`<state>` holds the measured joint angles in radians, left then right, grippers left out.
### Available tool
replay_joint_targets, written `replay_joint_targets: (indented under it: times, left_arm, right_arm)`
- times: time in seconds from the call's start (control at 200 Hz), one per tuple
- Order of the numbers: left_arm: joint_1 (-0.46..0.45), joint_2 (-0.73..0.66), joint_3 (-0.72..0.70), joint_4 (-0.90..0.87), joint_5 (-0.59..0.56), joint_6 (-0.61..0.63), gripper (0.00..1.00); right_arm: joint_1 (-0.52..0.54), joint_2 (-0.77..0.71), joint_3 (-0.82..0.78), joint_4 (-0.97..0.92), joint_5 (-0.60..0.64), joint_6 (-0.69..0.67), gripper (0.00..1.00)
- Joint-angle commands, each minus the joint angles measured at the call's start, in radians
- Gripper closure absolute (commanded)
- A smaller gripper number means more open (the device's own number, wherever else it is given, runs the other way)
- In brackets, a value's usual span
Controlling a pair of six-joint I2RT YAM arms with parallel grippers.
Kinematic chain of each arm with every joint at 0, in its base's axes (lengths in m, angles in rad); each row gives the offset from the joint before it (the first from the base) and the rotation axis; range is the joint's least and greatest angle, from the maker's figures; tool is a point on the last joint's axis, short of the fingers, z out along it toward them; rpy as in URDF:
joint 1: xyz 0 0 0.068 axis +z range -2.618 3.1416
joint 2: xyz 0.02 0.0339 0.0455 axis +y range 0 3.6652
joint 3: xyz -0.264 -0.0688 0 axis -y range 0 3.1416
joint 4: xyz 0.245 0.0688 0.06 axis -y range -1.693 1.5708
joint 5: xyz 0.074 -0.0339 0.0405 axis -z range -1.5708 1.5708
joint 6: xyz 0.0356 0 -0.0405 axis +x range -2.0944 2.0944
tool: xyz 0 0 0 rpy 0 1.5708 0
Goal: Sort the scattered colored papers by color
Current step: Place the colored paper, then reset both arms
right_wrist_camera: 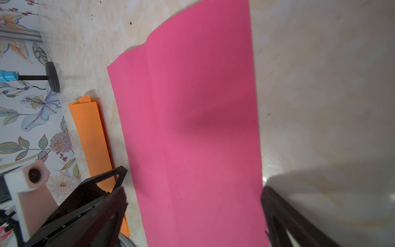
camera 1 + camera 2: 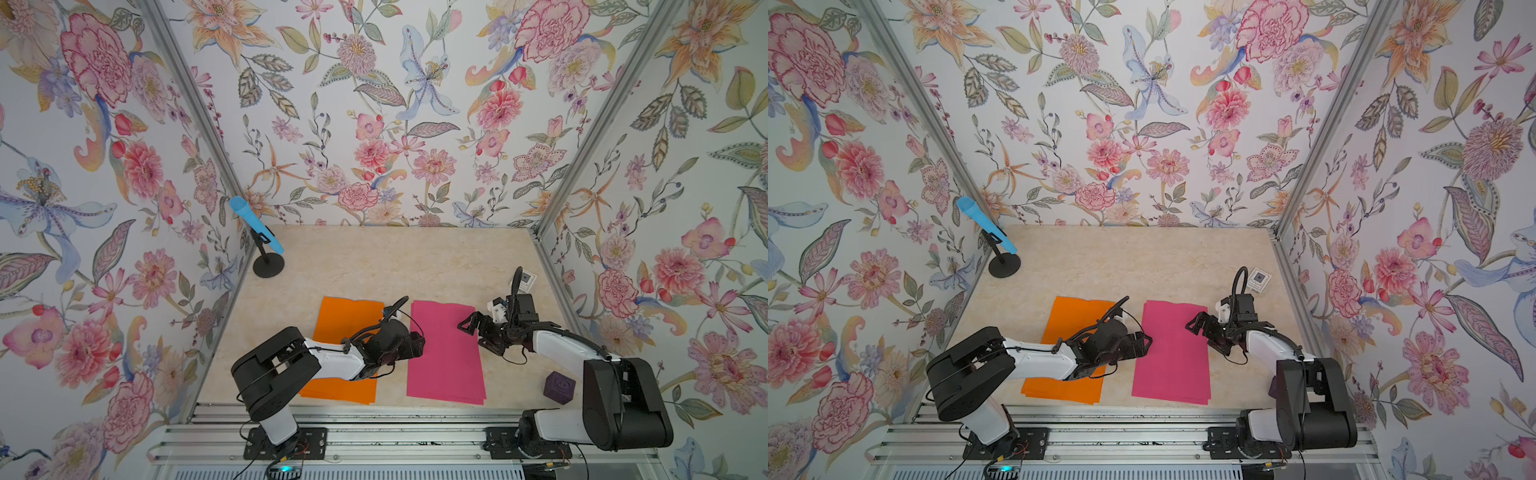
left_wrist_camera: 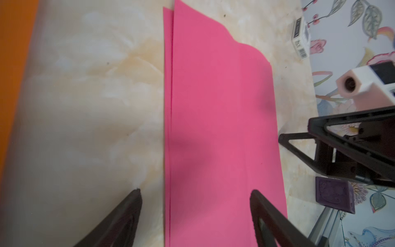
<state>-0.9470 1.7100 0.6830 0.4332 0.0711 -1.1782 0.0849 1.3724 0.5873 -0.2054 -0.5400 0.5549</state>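
Note:
Two stacks of colored papers lie flat on the marble table. The orange papers (image 2: 345, 320) are on the left, partly under my left forearm, and the pink papers (image 2: 444, 353) are on the right. My left gripper (image 2: 417, 344) hovers open at the pink stack's left edge. In the left wrist view its fingers (image 3: 195, 190) straddle that edge with nothing between them, and the orange (image 3: 12, 64) shows off to the side. My right gripper (image 2: 471, 332) is open over the pink stack's right edge. The right wrist view shows it (image 1: 193, 188) spanning the pink sheet (image 1: 192, 107) and empty.
A blue microphone (image 2: 255, 226) on a black stand is at the back left. A small white card (image 2: 527, 279) lies at the back right, and a purple cube (image 2: 559, 387) sits by the right arm's base. Flowered walls close in three sides, and an aluminium rail (image 2: 374, 419) runs along the front.

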Motion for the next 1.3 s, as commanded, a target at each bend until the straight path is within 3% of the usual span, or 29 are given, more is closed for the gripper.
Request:
replay_joint_targets:
  times: [0.0,0.175,0.225,0.36,0.59,0.681,0.826,0.976,1.131,1.296]
  left_arm:
    - [0.008,0.044,-0.013,0.082,0.068,-0.038,0.19]
    - [0.022,0.005,0.070,-0.068,0.025,0.047,0.14]
    - [0.033,-0.020,0.102,-0.148,-0.006,0.090,0.06]
    - [0.080,-0.099,0.178,-0.344,-0.114,0.227,0.04]
    - [0.244,-0.279,0.220,-0.474,-0.266,0.456,0.00]
    - [0.312,-0.316,0.235,-0.512,-0.405,0.516,0.00]
    - [0.353,-0.365,0.152,-0.342,-0.607,0.741,0.00]
    - [0.470,-0.385,0.087,-0.196,-0.714,0.878,0.00]
    - [0.646,-0.419,-0.017,-0.017,-0.660,0.978,0.00]
    - [0.794,-0.444,-0.247,0.288,-0.639,1.035,0.00]
  right_arm:
    - [0.001,-0.025,0.003,-0.037,0.029,0.000,0.00]
    - [-0.008,-0.043,0.118,-0.153,0.128,-0.059,0.00]
    - [-0.010,-0.048,0.150,-0.188,0.162,-0.076,0.00]
    - [-0.023,-0.076,0.178,-0.201,0.214,-0.096,0.00]
    - [-0.042,-0.184,0.176,-0.159,0.324,-0.154,0.00]
    - [-0.057,-0.236,0.148,-0.101,0.344,-0.159,0.00]
    - [-0.057,-0.330,0.038,0.098,0.442,-0.177,0.00]
    - [-0.060,-0.374,-0.050,0.274,0.541,-0.209,0.00]
    - [-0.060,-0.387,-0.141,0.421,0.671,-0.241,0.00]
    - [-0.060,-0.321,-0.220,0.594,0.707,-0.286,0.00]
